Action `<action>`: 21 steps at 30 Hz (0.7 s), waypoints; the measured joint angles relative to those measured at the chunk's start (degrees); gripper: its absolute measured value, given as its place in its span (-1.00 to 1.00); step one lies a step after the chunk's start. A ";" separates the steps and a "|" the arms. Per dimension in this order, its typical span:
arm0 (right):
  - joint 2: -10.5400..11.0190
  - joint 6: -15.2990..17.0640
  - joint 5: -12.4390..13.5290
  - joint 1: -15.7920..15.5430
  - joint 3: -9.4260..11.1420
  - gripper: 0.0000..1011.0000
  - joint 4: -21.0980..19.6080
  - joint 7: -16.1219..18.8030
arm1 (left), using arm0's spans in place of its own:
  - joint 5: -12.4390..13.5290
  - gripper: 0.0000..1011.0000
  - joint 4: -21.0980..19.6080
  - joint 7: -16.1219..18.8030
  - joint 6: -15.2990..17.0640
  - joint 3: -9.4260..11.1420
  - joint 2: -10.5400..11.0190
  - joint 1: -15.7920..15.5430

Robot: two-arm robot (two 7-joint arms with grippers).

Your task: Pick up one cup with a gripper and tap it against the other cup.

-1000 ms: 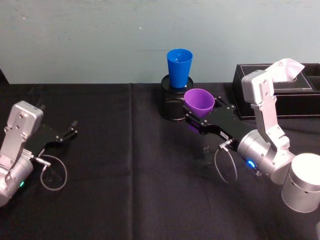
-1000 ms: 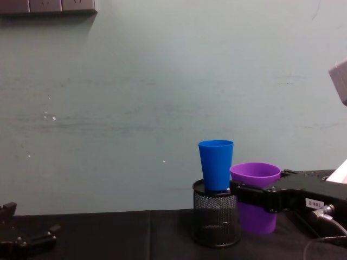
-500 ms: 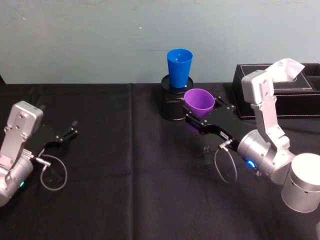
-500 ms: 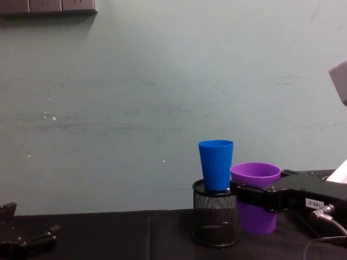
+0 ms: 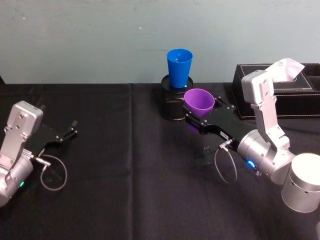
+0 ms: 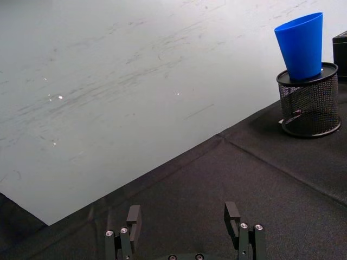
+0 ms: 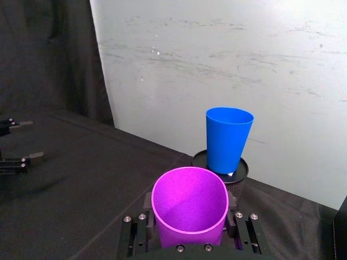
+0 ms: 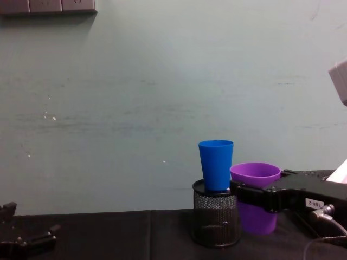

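Observation:
The purple cup (image 5: 199, 102) (image 7: 190, 208) (image 8: 258, 219) is upright in my right gripper (image 5: 200, 111) (image 7: 190, 216) (image 8: 246, 192), which is shut on it at mid-height. The cup is slightly above the black cloth. Just beyond it and a little to the left, the tall blue cup (image 5: 179, 67) (image 7: 227, 140) (image 8: 216, 165) (image 6: 301, 46) stands on an upturned black mesh pen holder (image 5: 172, 102) (image 8: 216, 219). In the chest view the purple rim sits right beside the blue cup; I cannot tell if they touch. My left gripper (image 5: 57, 116) (image 6: 182, 214) rests open at the far left.
A black box (image 5: 285, 97) with stitched edges stands at the back right, behind my right arm. Black cloth (image 5: 130, 165) covers the table, and a pale wall rises right behind the pen holder.

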 joint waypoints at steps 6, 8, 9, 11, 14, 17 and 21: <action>0.00 0.00 0.00 0.00 0.00 0.43 0.00 0.00 | 0.00 0.98 0.00 0.00 0.00 0.00 0.00 0.00; 0.00 0.00 0.00 0.00 0.00 0.43 0.00 0.00 | 0.00 0.98 0.00 0.00 0.00 0.00 0.00 0.00; 0.00 0.00 0.00 0.00 0.00 0.43 0.00 0.00 | 0.00 0.98 0.00 0.00 0.00 0.00 0.00 0.00; 0.00 0.00 0.00 0.00 0.00 0.43 0.00 0.00 | 0.00 0.98 0.00 0.00 0.00 0.00 0.00 0.00; 0.00 0.00 0.00 0.00 0.00 0.43 0.00 0.00 | 0.00 0.98 0.00 0.00 0.00 0.00 0.00 0.00; 0.00 0.00 0.00 0.00 0.00 0.43 0.00 0.00 | 0.00 0.98 0.00 0.00 0.00 0.00 0.00 0.00; 0.00 0.00 0.00 0.00 0.00 0.43 0.00 0.00 | 0.00 0.98 0.00 0.00 0.00 0.00 0.00 0.00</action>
